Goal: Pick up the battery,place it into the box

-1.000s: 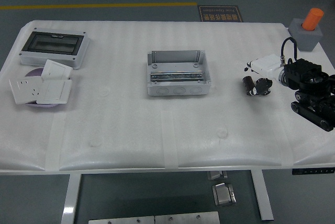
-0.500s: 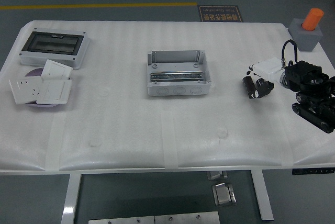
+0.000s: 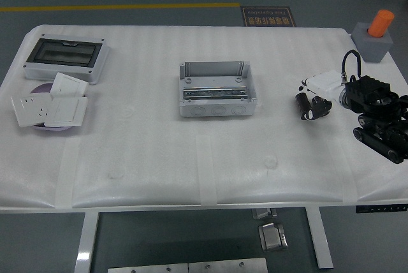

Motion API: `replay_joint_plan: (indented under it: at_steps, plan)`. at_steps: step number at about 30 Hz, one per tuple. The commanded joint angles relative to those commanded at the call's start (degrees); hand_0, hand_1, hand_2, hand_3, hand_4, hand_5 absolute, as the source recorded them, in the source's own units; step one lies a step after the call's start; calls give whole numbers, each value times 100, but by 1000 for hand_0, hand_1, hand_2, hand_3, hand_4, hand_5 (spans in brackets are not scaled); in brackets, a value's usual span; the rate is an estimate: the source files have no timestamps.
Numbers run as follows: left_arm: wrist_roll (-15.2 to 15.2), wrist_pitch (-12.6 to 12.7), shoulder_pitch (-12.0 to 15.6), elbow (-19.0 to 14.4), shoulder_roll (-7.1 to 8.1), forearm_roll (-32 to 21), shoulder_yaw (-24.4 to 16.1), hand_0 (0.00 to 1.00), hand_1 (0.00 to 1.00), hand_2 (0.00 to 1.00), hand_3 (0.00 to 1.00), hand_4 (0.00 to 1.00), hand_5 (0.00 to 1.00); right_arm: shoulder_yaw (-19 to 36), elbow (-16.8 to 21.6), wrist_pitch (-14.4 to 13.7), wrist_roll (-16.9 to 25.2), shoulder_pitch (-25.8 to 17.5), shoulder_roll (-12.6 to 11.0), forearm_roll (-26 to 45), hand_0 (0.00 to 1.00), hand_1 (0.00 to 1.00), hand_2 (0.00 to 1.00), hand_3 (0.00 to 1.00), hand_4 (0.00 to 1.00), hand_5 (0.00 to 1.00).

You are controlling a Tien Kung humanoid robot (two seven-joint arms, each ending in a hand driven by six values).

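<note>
The battery (image 3: 301,101), a short dark cylinder, lies at the table's right side, just above the white surface. My right hand (image 3: 311,102) comes in from the right edge with its white palm turned left. Its black fingers (image 3: 320,104) curl around the battery, and the thumb tip sits above it. Whether the battery is lifted off the table I cannot tell. The box (image 3: 217,89) is an open grey enclosure with a metal rail inside. It stands at the table's middle, well to the left of the hand. My left arm is out of view.
A grey breaker case with a dark window (image 3: 64,59) sits at the far left. White wall sockets (image 3: 50,107) lie on a purple disc in front of it. A grey block with an orange cylinder (image 3: 376,33) stands at the back right corner.
The right hand has shifted slightly down, and its fingers have kept about the same grip on the battery. The battery has tilted a little.
</note>
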Motion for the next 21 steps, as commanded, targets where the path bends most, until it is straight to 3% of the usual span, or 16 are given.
replay_joint_plan:
  at_steps: [4,5,10,11,21]
  plan:
    - [-2,0,-4,-2,-2,-7,12,591,618,519,634,550,250,18,0,-17,-5,-1,22,-47,556,622,774,809,927,439]
    - [-4,1,-4,-2,-2,-7,10,591,618,520,635,551,251,25,0,-16,-5,-1,26,-63,554,618,762,792,840,431]
    - [-7,3,-2,0,1,-27,25,591,618,520,635,551,251,54,4,-5,-5,-10,32,-131,554,618,762,792,840,431]
    - [-9,3,-1,0,2,-30,25,591,618,519,637,555,257,61,5,2,-4,-13,32,-146,536,616,751,779,728,383]
    - [-15,9,3,1,8,-47,47,591,618,521,638,559,264,88,21,-4,9,-51,31,-233,534,610,736,731,686,391]
